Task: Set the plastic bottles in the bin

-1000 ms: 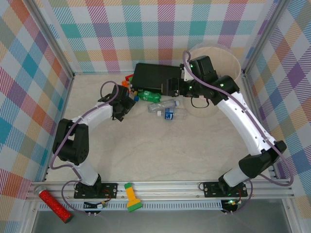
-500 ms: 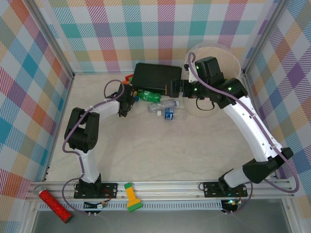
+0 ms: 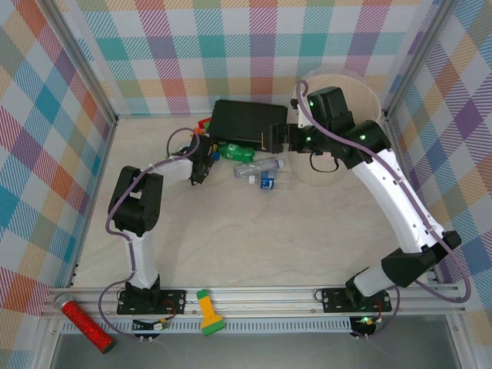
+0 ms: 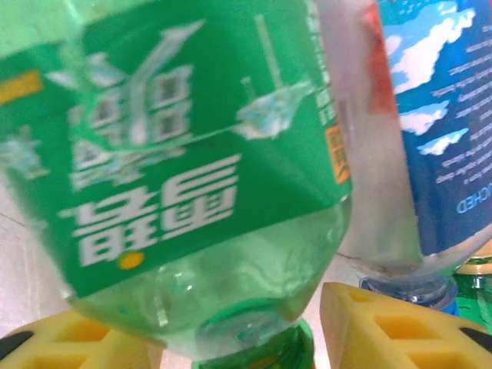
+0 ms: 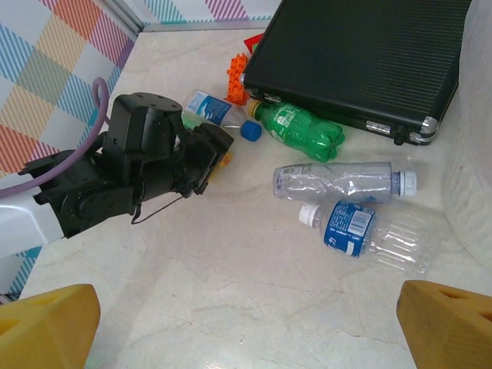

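The left gripper [image 3: 201,165] is shown advanced to the black case [image 3: 246,119], jaws narrowed about a green bottle [image 4: 192,154] lying there (firm hold not discernible); closure is best completed before lifting toward the bin [image 3: 373,100], the right gripper [image 5: 246,319] being held wide open

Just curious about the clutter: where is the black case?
From above, the black case lies at the table's far side, left of the bin, a green bottle beside its near edge.

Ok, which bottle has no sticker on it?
The clear crumpled plastic bottle with a white cap, lying between the green plastic bottle and the blue-labelled clear bottle; those both carry labels.
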### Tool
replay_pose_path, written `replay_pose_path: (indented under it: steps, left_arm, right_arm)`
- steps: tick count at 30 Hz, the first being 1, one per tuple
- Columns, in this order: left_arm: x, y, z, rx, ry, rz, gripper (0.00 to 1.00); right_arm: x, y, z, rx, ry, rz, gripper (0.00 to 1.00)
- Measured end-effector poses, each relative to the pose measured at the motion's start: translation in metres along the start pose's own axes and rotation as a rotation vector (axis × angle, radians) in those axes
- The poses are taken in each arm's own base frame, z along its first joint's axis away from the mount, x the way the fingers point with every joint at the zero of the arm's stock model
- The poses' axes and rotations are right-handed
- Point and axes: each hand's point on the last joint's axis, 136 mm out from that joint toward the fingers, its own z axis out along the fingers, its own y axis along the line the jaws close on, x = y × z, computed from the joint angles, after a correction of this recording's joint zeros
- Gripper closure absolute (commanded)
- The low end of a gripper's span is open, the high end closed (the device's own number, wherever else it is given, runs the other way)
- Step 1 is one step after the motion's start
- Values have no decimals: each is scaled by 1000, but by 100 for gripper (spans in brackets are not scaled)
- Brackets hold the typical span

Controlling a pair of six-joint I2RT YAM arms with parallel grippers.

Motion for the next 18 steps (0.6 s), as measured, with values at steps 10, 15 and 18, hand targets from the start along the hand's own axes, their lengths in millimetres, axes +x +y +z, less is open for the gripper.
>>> replay_pose_path:
  steps: [10,15,18]
  left_arm:
    - [-8,12,-8,-21,-19,24,67]
    - [-12,21,-44,-10,-20,41,68]
    - [-14,20,-71,18,-20,60,68]
  right_arm:
    - [1,-1,8,2,16,2,1]
    - [-2,2,13,-14,11,1,1]
    - [-6,5,19,-30,-2,-1,1]
